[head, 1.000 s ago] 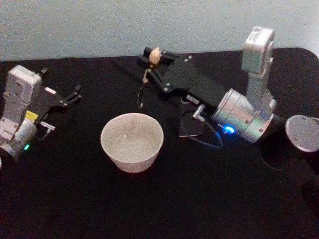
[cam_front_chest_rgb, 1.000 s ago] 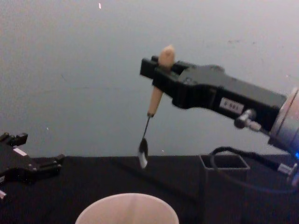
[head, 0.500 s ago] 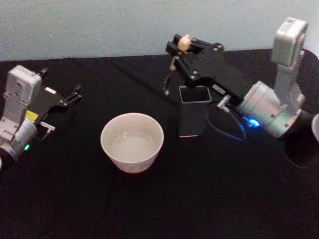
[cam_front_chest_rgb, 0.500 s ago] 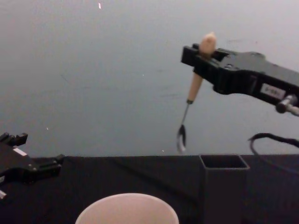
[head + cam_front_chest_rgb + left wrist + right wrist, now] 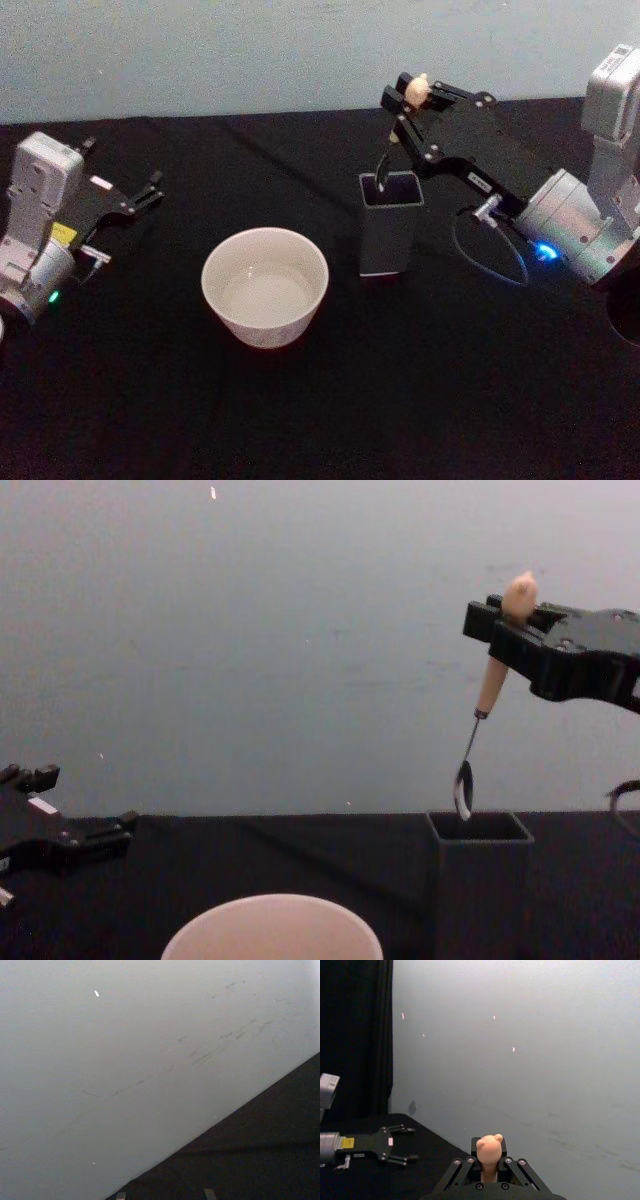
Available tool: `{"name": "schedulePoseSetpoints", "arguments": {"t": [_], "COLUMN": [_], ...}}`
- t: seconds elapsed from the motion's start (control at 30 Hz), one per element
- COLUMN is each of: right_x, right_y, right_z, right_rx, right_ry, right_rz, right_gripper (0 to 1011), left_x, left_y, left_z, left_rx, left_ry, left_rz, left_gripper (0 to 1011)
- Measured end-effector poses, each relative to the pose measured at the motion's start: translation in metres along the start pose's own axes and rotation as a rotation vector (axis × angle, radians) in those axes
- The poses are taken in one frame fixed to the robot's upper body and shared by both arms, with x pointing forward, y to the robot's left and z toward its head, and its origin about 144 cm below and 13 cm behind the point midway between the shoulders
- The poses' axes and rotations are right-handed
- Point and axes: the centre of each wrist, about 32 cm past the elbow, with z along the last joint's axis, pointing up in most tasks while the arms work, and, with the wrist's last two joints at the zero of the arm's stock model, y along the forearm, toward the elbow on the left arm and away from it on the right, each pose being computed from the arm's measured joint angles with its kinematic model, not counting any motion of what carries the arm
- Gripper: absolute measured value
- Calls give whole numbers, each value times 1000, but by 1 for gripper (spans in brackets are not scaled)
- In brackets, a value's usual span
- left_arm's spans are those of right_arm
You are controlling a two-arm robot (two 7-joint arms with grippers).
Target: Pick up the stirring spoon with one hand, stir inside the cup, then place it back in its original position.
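The right pincer (image 5: 505, 630) is clamped on the pale beige handle of the slim metal stirring spoon (image 5: 478, 718), whose shiny bowl hangs just above the open top of the dark grey square holder (image 5: 480, 880) near the black table's (image 5: 400, 400) far edge. The wide cream round cup (image 5: 265, 285) sits left of the holder. The left pincer (image 5: 135, 198) rests with its fingers apart near the left edge.

One stirring spoon (image 5: 466, 772), one cup (image 5: 265, 285), one holder box (image 5: 389, 232), two tools: left (image 5: 148, 187), right (image 5: 405, 98).

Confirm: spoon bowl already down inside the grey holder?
No. In the chest view the stirring spoon hangs from the right pincer, its bowl just above the holder rim.
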Motion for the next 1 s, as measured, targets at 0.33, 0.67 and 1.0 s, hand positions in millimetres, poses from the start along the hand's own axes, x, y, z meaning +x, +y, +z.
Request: {"name": "schedulePoseSetpoints", "arguments": {"t": [0.33, 0.67, 1.0], "right_x": [0, -2, -6], "right_y": [-6, -7, -5], "right_z": [-4, -13, -25], "right_rx": [-24, -55, -91], "right_ry": [13, 33, 61], "right_rz": [-26, -40, -55], "right_gripper": [161, 161, 161], "left_x": [0, 0, 0], "left_y": [0, 0, 0], "left_z": [0, 0, 0], "left_rx": [0, 0, 0], "left_ry": [0, 0, 0], "left_rz": [0, 0, 0], "left_gripper": [1001, 1001, 1001]}}
